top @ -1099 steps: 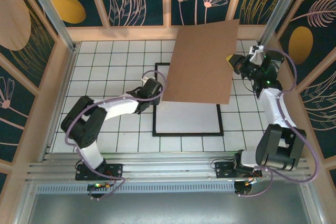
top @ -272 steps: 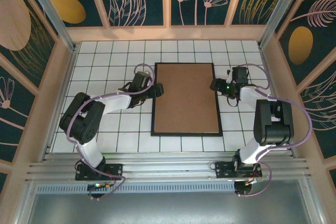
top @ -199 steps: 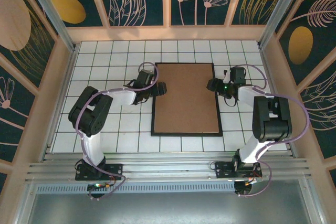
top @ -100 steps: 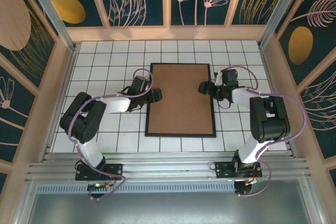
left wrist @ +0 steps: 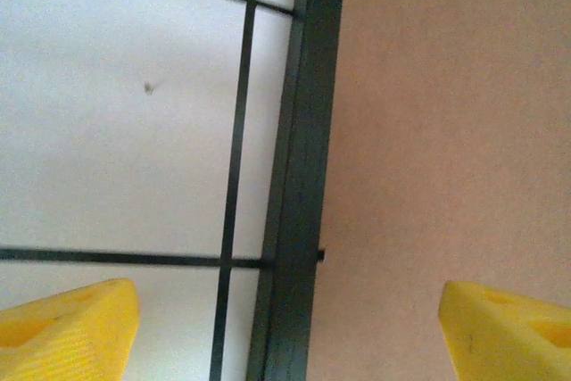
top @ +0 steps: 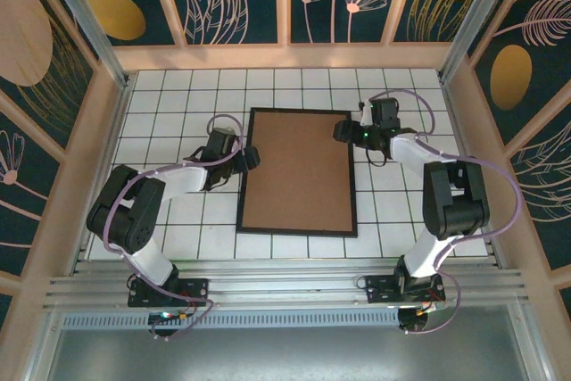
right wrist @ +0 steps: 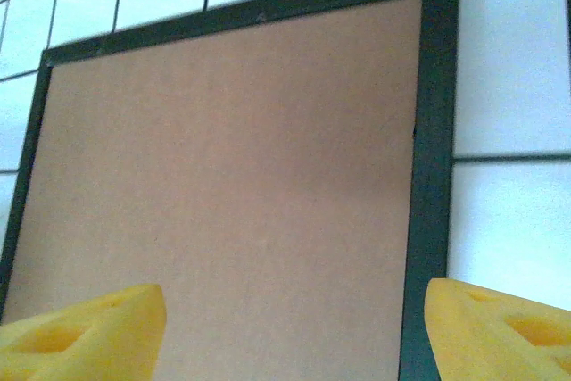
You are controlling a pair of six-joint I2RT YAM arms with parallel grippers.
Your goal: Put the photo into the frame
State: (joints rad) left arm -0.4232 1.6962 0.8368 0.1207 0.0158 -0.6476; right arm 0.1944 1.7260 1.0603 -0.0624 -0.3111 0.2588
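Note:
The black frame (top: 294, 233) lies flat on the tiled table, slightly skewed, with a plain brown backing board (top: 299, 171) inside it. The photo is hidden. My left gripper (top: 248, 160) is low at the frame's left side. In the left wrist view the left gripper (left wrist: 285, 336) is open, its yellow fingertips (left wrist: 67, 327) straddling the frame's moulding (left wrist: 294, 176) and the board's edge (left wrist: 446, 131). My right gripper (top: 342, 134) is at the upper right side. In the right wrist view the right gripper (right wrist: 290, 332) is open over the board (right wrist: 232, 185) and the frame's moulding (right wrist: 433, 131).
The white tiled table (top: 178, 95) is fenced by wooden rails (top: 285, 55) and patterned panels at the back and both sides. An aluminium rail (top: 285, 287) with both arm bases runs along the near edge. Bare tiles lie left and right of the frame.
Earlier the right gripper held the board up over the frame; it now lies in the frame. Over the last second the frame slid left and skewed, both grippers moving with it.

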